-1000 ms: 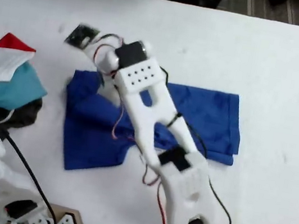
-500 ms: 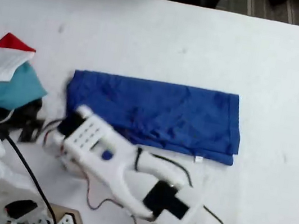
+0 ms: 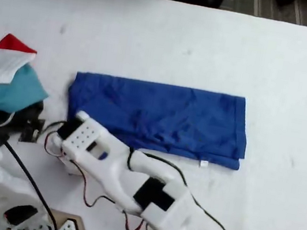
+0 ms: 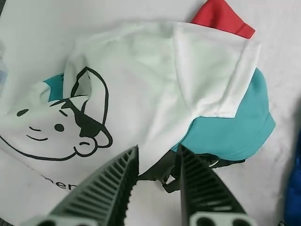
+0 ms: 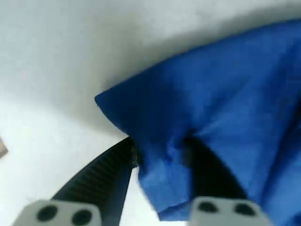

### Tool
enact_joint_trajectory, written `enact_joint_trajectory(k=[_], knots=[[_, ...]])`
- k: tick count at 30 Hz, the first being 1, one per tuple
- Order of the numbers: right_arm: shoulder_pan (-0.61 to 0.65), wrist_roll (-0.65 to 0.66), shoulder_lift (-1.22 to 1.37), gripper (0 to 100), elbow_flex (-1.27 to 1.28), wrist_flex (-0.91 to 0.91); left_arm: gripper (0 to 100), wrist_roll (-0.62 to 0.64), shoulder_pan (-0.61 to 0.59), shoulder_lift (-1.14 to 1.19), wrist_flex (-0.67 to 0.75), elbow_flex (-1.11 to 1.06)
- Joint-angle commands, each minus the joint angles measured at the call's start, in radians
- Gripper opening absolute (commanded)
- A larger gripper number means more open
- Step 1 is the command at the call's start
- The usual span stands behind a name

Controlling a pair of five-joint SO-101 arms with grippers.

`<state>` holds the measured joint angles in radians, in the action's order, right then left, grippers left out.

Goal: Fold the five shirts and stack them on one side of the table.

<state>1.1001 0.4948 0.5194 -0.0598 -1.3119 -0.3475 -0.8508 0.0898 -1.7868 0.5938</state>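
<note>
While the blue shirt [image 3: 165, 117] lies as a long flat strip in the middle of the desk [image 3: 211, 48], running alongside the far edge, the right tool [image 5: 160, 143] sits at the strip's end nearest the left edge. The right wrist view has its jaws pinching the near corner there, cloth puckered between them.

Next, by my reading, comes a fold away from me: that corner goes over onto the strip. Doing it well looks like a matter of lifting only enough to clear the layers underneath. Then travel straight across the strip so the edges land square, not skewed. One corner alone is held, so the cloth beside it may sag and drag; a slow, low arc should help. Let go only once the cloth lies flat.

Over by the left edge, the left tool [image 4: 157, 150] hangs with its jaws slightly spread and nothing between them. Below it is a loose heap: white shirt [image 4: 141, 70] with a cartoon face on top, teal shirt [image 4: 230, 136] under it, red shirt [image 4: 221, 19] peeking out. None looks folded, so plenty of work remains.
</note>
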Motion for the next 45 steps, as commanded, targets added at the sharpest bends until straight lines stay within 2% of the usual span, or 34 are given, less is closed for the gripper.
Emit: enact_joint_trajectory(k=[1, 3, 14, 25, 27, 31, 33, 37, 41, 45], knots=[[-0.008, -0.006, 0.001, 4.7, -0.014, -0.005, 15, -0.006, -0.007, -0.051, 0.002, 0.032], [-0.027, -0.006, 0.001, 1.6, -0.044, -0.030, 15, -0.006, -0.007, -0.051, 0.002, 0.034], [-0.183, -0.005, 0.012, 1.9, -0.463, -0.314, 15, -0.008, -0.007, -0.050, 0.002, 0.031], [-0.312, 0.051, 0.102, 3.2, -0.582, -0.228, 15, -0.008, -0.007, -0.050, 0.002, 0.031], [-0.337, 0.051, 0.150, 9.6, -0.628, -0.229, 15, -0.008, -0.007, -0.050, 0.002, 0.031], [-0.375, 0.044, 0.226, 30.6, -0.755, -0.249, 15, -0.008, -0.008, -0.050, 0.002, 0.029], [-0.389, 0.043, 0.262, 34.5, -0.824, -0.265, 15, -0.008, -0.008, -0.050, 0.002, 0.029], [-0.429, 0.049, 0.334, 31.3, -0.934, -0.291, 15, -0.008, -0.008, -0.050, 0.002, 0.031], [-0.421, 0.044, 0.329, 28.1, -1.062, -0.420, 15, -0.008, -0.008, -0.050, 0.002, 0.032], [-0.400, 0.044, 0.214, 15.7, -1.016, -0.415, 15, -0.008, -0.008, -0.050, 0.002, 0.031]])
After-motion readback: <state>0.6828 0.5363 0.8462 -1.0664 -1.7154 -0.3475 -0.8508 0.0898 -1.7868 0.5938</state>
